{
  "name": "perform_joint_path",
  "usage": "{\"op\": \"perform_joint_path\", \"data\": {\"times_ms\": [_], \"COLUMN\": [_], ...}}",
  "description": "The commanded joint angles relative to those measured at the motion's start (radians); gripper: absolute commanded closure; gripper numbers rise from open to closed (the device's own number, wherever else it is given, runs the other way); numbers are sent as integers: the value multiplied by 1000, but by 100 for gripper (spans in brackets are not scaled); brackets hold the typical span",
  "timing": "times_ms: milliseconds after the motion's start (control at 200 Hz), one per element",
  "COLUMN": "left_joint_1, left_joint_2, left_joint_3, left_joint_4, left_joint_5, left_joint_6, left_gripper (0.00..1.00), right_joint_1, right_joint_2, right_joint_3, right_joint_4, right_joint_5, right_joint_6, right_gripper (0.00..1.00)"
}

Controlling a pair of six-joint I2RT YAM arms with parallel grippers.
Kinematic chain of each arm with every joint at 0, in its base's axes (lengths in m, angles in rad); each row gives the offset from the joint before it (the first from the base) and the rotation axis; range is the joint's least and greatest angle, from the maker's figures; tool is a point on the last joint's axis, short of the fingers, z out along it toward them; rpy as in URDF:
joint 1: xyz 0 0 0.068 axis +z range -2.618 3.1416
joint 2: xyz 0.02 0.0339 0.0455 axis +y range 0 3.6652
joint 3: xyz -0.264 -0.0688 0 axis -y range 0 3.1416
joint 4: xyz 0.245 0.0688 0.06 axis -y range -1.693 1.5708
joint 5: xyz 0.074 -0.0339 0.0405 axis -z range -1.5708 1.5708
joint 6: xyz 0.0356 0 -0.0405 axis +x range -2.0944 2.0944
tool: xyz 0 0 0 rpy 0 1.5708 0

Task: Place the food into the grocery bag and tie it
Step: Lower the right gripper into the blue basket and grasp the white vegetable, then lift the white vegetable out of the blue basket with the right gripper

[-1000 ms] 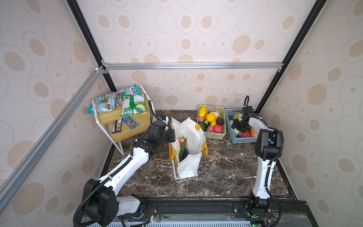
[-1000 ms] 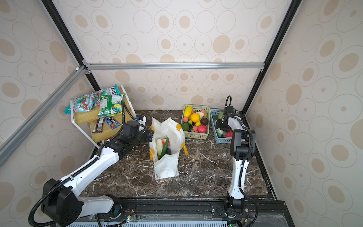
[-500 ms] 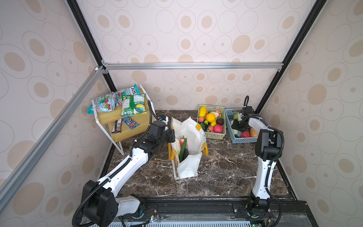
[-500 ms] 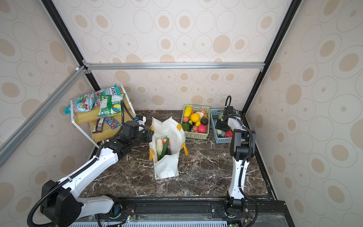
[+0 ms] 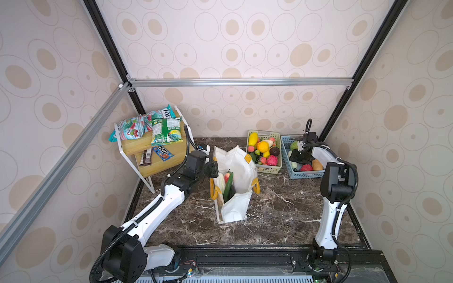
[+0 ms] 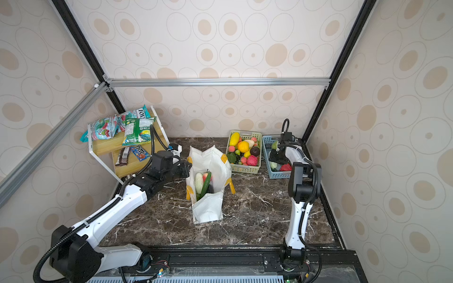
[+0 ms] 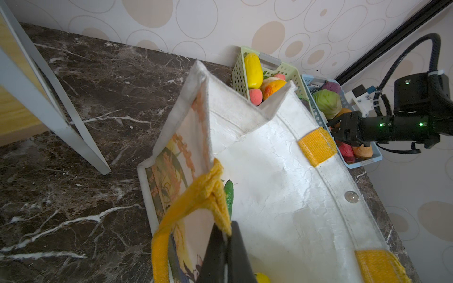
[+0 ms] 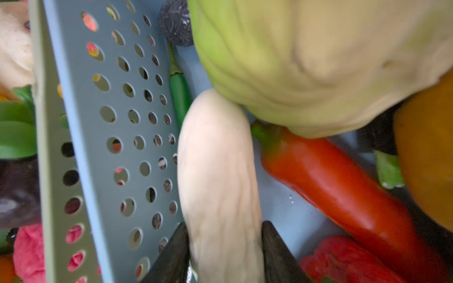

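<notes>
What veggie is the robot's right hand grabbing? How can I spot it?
Find the blue basket in the far right corner of the table. Inside, the right hand pinches a long vegetable. Unlike the round green cabbage and red pepper beside it, it is cream-white.

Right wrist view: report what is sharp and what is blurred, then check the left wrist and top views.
Right wrist view: the cabbage near the lens is soft, the red pepper smeared; the blue basket wall and white vegetable read sharper. Left wrist view: the grocery bag is crisp and bright, the left pincer a dark silhouette. Both top views: even light, soft shadows.
</notes>
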Motion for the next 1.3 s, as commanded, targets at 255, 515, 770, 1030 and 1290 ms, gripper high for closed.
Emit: {"op": "perform_joint_path", "data": {"times_ms": [255,515,770,1030,1290], "left_joint_1": [-1,-1,-1,-1,-1], "left_joint_2": [-29,-34,-36,-37,-34], "left_joint_3": [9,3,0,-1,5], "left_joint_4": [17,21,23,27,27], "left_joint_5": [-4,-3,3,9,13], "left_joint_6": [12,11,11,11,12], "left_gripper": [100,100,100,100,100], "right_joint_1": [-2,-2,-2,-1,-1], "right_joint_2": [-90,-130,-178,-229,-286], "right_joint_3": [-16,-20,-23,-29,-58], "right_joint_4": [-34,-36,-34,-35,-24], "right_joint_5": [5,-6,-24,-63,-115], "right_joint_6": [-23,-19,-9,-5,11], "right_gripper": [62,62,62,62,61]}}
